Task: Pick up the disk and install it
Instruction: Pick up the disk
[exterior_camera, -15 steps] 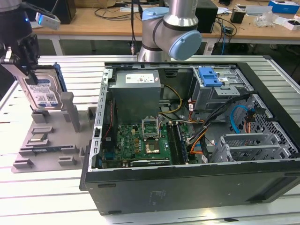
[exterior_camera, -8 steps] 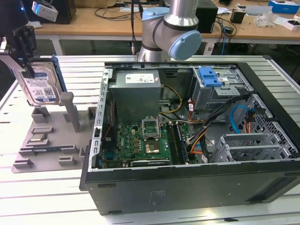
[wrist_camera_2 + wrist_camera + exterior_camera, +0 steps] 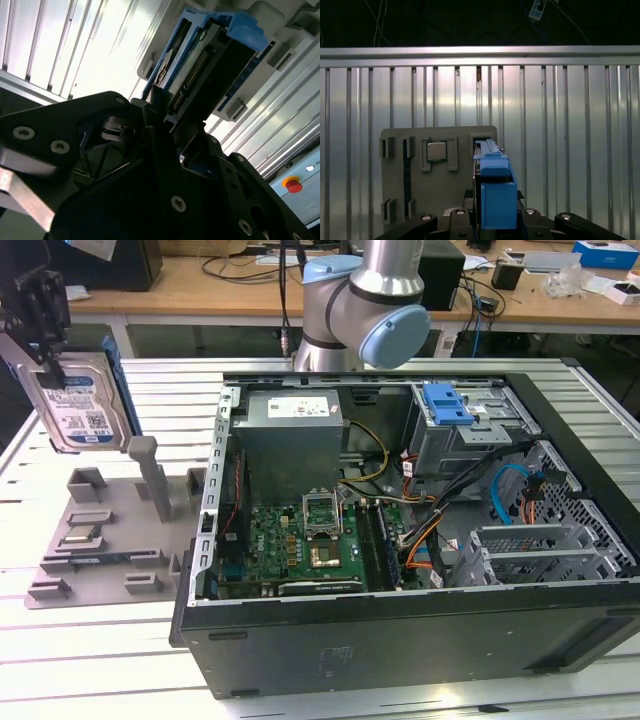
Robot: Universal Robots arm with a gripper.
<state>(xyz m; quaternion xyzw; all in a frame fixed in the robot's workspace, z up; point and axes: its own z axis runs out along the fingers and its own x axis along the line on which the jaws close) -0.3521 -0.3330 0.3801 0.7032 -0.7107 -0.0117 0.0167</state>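
- The tool is clamped shut on the upper end of the disk. In the exterior view the disk hangs at the tool's 5 o'clock, label outward (blue rails along its edges).
- The disk is held over a grey fixture tray on the ribbed metal desk; wooden benches stand behind.
- An open computer case lies at the disk's 4 o'clock, with the robot arm behind it.
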